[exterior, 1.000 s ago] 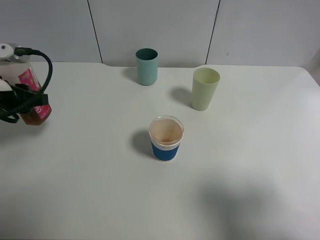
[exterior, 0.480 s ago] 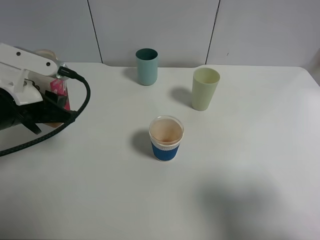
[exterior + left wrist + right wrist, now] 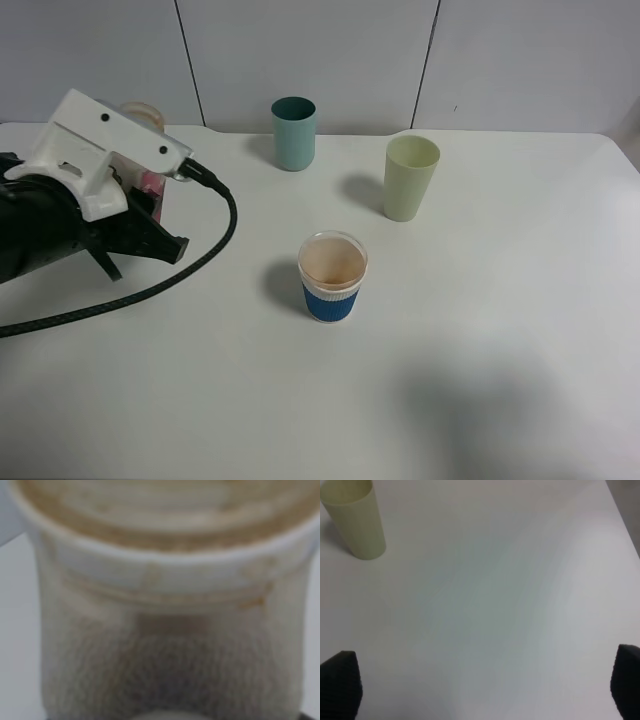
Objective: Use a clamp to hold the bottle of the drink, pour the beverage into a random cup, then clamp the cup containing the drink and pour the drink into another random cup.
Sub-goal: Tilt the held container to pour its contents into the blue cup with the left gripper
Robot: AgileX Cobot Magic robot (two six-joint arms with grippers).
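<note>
Table (image 3: 500,350): white, wide, carries all 3 cups; big bare stretch on robot's right.
Left arm (image 3: 40,235): over the left side, white cam housing on top, black cable looping off it.
Yellow-green cup (image 3: 411,178): tallest, upright, right of the group, well apart from the others. Looks empty; stiff plastic, I'd guess.
Teal cup (image 3: 293,133): upright near the back edge. Not in play, as far as I judge.
Blue-sleeved cup (image 3: 332,276): upright, mid-table. Faint brownish tint inside, can't tell if liquid or stain. Thin wall prob. flexes, so take it on the ribbed sleeve w/ a light squeeze; ribs should give friction.
Bottle (image 3: 150,186): at the left of the table, mostly under the arm; only pink label + wide neck show. Well apart from the cups. Thin clear plastic, light, likely dents if crushed. Flat sides of the squarish body look the best hold, below the neck; weight will shift as it tips.
Beverage (image 3: 165,670): brown haze through bottle wall in left wrist view, too blurred to read the level.
Left end effector (image 3: 140,215): clenched on the bottle, fingers hidden by the arm.
Right end effector (image 3: 482,687): released, tips wide apart, nothing between them, over bare table.
</note>
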